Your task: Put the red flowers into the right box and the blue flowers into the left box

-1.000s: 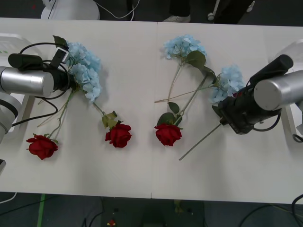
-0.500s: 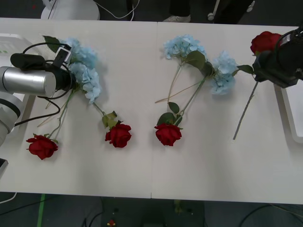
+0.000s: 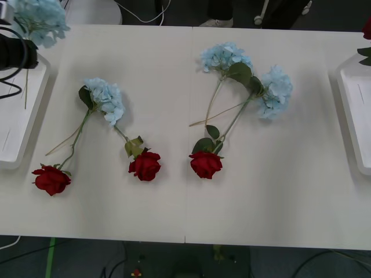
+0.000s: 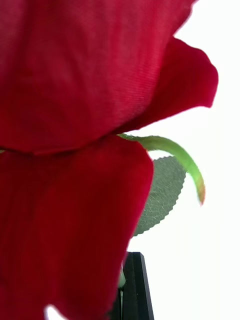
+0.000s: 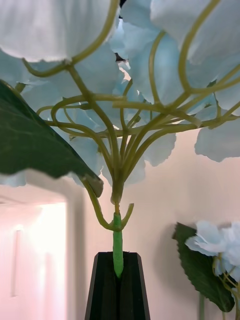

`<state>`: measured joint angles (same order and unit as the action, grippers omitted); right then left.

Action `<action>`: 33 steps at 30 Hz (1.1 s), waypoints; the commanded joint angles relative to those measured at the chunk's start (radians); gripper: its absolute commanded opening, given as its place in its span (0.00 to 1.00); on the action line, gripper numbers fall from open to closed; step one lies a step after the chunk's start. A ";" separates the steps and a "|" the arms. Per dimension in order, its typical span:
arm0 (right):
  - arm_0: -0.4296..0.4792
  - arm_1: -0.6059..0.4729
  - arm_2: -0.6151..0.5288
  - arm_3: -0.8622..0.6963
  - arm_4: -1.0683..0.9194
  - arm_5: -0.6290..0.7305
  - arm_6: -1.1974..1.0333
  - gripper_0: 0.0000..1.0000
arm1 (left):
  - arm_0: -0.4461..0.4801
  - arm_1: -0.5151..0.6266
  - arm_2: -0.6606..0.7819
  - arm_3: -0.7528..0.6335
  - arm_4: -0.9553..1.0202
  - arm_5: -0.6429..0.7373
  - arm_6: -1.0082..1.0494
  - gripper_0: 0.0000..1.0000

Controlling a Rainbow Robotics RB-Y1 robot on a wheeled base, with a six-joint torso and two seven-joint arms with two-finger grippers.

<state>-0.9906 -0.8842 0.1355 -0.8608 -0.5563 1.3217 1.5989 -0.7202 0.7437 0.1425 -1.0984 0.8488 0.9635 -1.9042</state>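
My left gripper (image 5: 118, 292) is shut on the green stem of a blue flower (image 5: 125, 75). In the front view that blue flower (image 3: 36, 20) hangs at the far left, above the back end of the left box (image 3: 17, 124). My right gripper (image 4: 131, 290) is shut on a red flower (image 4: 75, 150); the bloom (image 3: 367, 28) peeks in at the right edge, over the right box (image 3: 355, 110). On the table lie three blue flowers (image 3: 105, 98) (image 3: 226, 58) (image 3: 277, 90) and three red flowers (image 3: 51, 178) (image 3: 145, 166) (image 3: 206, 164).
The stems of the two right-hand blue flowers and the rightmost red flower cross each other at mid-table (image 3: 223, 119). The stem of the left blue flower lies beside that of the left red flower. Bare white table (image 3: 278, 191) spreads at the front right.
The left arm has lifted one blue flower off the table and carried it left over the left box. The right arm has swung the red flower right, to the view's edge over the right box.
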 commanded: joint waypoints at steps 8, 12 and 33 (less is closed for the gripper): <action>-0.062 0.021 0.059 0.215 0.263 -0.349 0.115 0.00 | 0.289 0.258 0.327 -0.041 0.053 0.009 -0.167 0.00; -0.062 0.042 0.059 0.292 0.277 -0.418 0.107 0.00 | 0.347 0.261 0.341 -0.038 -0.017 -0.034 -0.161 0.00; 0.020 0.074 0.059 0.422 0.297 -0.616 0.069 0.00 | 0.255 0.244 0.091 0.158 -0.030 -0.134 -0.157 0.00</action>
<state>-0.9721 -0.7994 0.2008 -0.4668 -0.2707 0.7175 1.6968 -0.4223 0.9552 0.2235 -0.9302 0.8059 0.8425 -2.0415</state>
